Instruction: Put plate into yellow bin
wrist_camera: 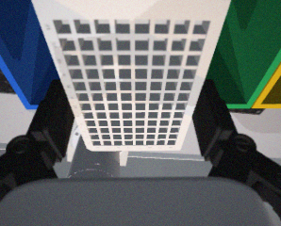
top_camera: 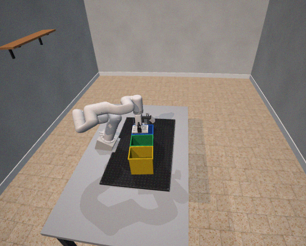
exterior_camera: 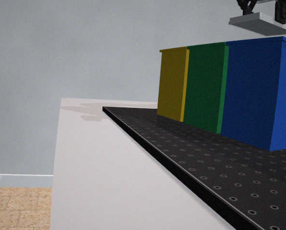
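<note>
Grey counter (top_camera: pixel 68 217), three bins in a row. Pincer (wrist_camera: pixel 133 110) clamped wide across the well plate (wrist_camera: pixel 131 80) by its long edges; light, rigid, slick plastic, over the blue bin (top_camera: pixel 150 128).

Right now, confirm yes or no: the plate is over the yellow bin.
No, in the top view the plate held by the pincer hangs over the blue bin, with the yellow bin two places along.

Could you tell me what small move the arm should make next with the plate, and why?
Probably carry the plate on along the row, past the green bin, until it hangs over the yellow bin. The gripper is shut on the plate, which the top view shows above the blue bin at the far end of the row. Dropping it here would put it in the wrong bin.
</note>
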`<move>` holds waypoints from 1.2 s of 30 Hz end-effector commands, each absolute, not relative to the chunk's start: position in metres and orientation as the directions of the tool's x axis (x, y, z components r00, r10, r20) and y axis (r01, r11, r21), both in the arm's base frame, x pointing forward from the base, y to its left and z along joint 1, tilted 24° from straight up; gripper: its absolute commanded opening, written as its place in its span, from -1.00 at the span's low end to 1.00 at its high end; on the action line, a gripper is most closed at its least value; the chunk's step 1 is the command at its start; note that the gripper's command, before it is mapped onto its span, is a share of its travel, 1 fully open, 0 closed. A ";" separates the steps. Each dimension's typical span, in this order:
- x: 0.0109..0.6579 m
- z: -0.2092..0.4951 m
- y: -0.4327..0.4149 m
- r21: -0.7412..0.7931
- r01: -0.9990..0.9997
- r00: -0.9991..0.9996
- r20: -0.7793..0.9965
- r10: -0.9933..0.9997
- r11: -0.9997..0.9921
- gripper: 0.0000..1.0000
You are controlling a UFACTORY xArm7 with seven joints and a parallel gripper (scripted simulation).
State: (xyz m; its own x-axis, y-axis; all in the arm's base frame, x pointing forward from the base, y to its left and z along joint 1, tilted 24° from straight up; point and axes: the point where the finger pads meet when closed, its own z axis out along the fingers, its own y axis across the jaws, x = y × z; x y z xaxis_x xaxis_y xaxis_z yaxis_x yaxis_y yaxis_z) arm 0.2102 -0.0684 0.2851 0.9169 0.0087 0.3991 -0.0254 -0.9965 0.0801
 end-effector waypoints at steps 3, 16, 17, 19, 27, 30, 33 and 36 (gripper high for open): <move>0.212 0.288 -0.093 0.079 -0.026 0.916 0.402 0.009 -0.997 -1.00; 0.214 0.291 -0.130 0.080 -0.026 0.916 0.402 0.009 -0.996 -1.00; 0.214 0.291 -0.133 0.080 -0.026 0.916 0.402 0.009 -0.996 -1.00; 0.214 0.292 -0.140 0.080 -0.026 0.916 0.402 0.009 -0.996 -1.00; 0.215 0.293 -0.160 0.080 -0.026 0.916 0.402 0.009 -0.996 -1.00; 0.215 0.294 -0.170 0.080 -0.026 0.916 0.402 0.009 -0.996 -1.00; 0.216 0.295 -0.180 0.080 -0.026 0.916 0.402 0.009 -0.996 -1.00; 0.216 0.295 -0.190 0.080 -0.026 0.916 0.402 0.009 -0.996 -1.00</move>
State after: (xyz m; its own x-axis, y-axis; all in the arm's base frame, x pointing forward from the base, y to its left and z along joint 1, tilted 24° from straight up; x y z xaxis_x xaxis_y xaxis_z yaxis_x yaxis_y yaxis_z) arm 0.2151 -0.1744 0.2929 0.9167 0.0087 0.3994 -0.0252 -0.9965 0.0795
